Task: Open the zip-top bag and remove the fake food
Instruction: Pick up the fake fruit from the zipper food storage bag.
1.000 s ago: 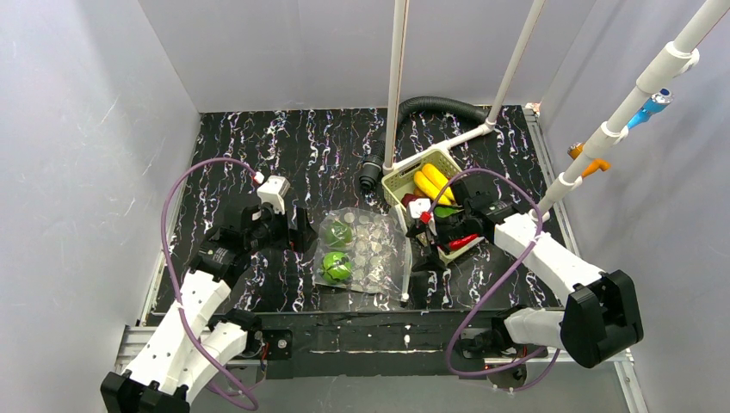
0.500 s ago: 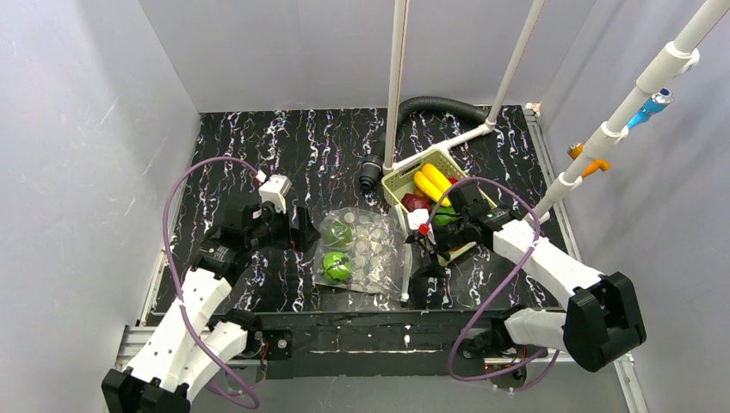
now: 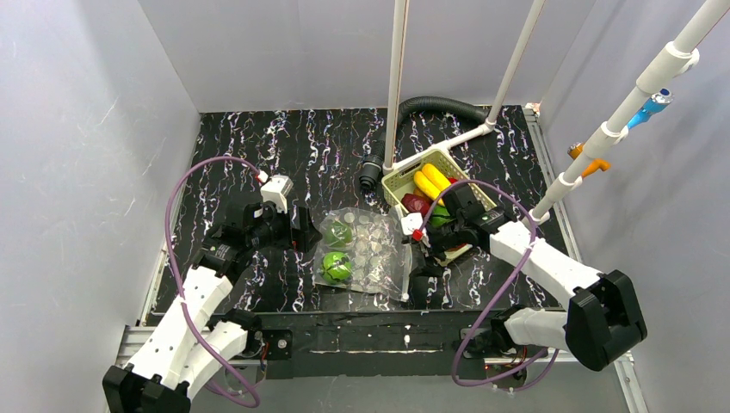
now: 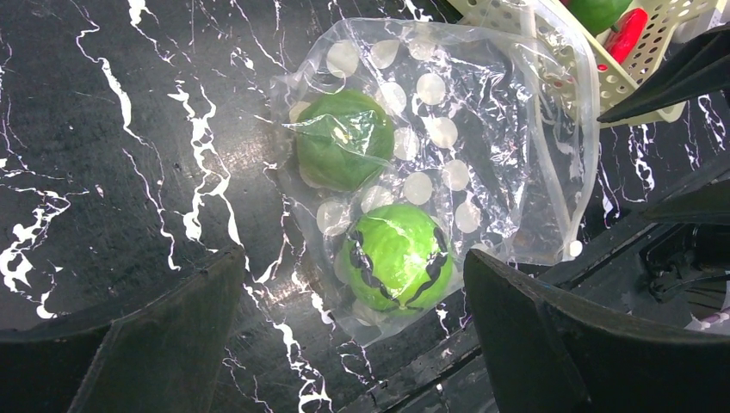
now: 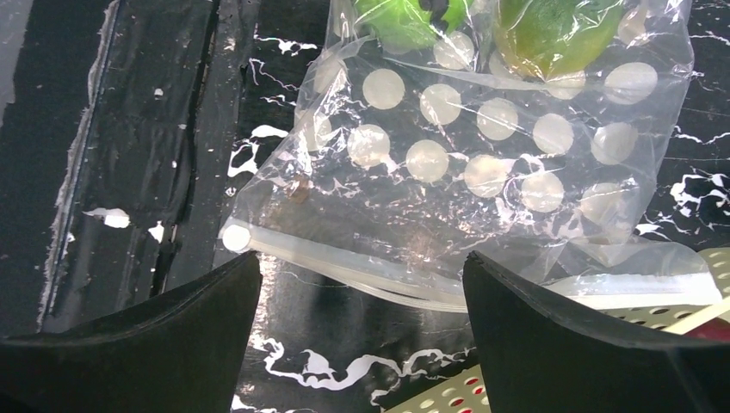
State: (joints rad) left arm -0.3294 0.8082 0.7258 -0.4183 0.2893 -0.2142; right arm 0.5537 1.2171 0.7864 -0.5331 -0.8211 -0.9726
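The right pincer stands wide open with nothing between its black fingers. It sits low over the black marbled table, at 3 o'clock of the zip-top bag. From its wrist camera, the bag's zip strip runs across the gap just ahead of the two tips. The left pincer is spread just as wide and also holds nothing. It is at 9 o'clock of the bag and faces it. Its tips do not touch the plastic.

The bag lies flat between the two pincers, a little nearer than the table's middle, with its zip edge turned toward 3 o'clock. The lips of that edge look slightly parted, though the crumpled plastic makes that hard to be sure of. Two pieces of the fake food are inside, at the 9 o'clock end. The nearer one is a green round piece with black markings. A plain green round piece sits close beside it at 12 o'clock.

At about 2 o'clock of the bag sits a pale green slotted basket, and the bag's far corner overlaps its edge. In the basket are two yellow bananas, a dark red round fruit, another green piece and a red chili. The right arm covers the basket's near end.

Farther off, at 12 o'clock of the basket, a black ribbed hose curves beside a white pole.
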